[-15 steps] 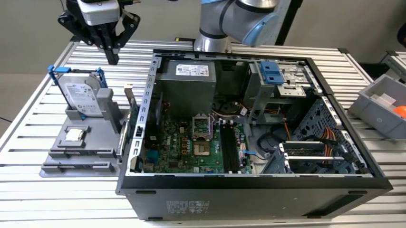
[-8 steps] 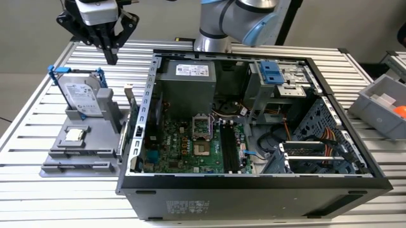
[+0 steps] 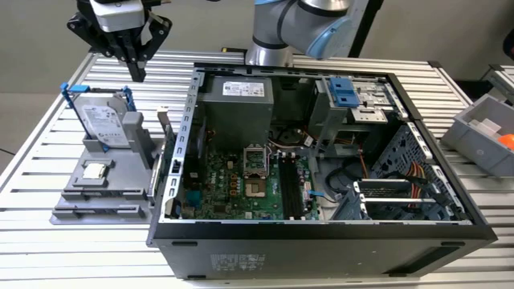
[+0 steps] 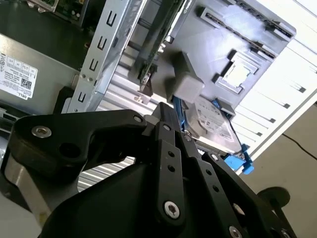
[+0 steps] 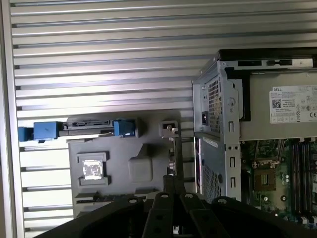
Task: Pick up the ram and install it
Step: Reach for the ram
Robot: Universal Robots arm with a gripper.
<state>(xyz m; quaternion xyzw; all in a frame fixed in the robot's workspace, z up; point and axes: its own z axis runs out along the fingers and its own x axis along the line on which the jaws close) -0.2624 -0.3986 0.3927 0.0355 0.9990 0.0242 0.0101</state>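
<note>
Exterior view: we find the gripper (image 3: pixel 138 73) clenched and empty, hovering above the holder (image 3: pixel 96 195). The hard drive (image 3: pixel 166 127) stands on edge there, beside the case (image 3: pixel 321 241).

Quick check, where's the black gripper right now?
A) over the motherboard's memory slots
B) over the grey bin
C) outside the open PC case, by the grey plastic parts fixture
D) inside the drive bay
C: in the exterior view the black gripper hangs to the exterior view's left of the open PC case, above the grey plastic parts fixture holding the silver hard drive with the blue-handled frame.
</note>
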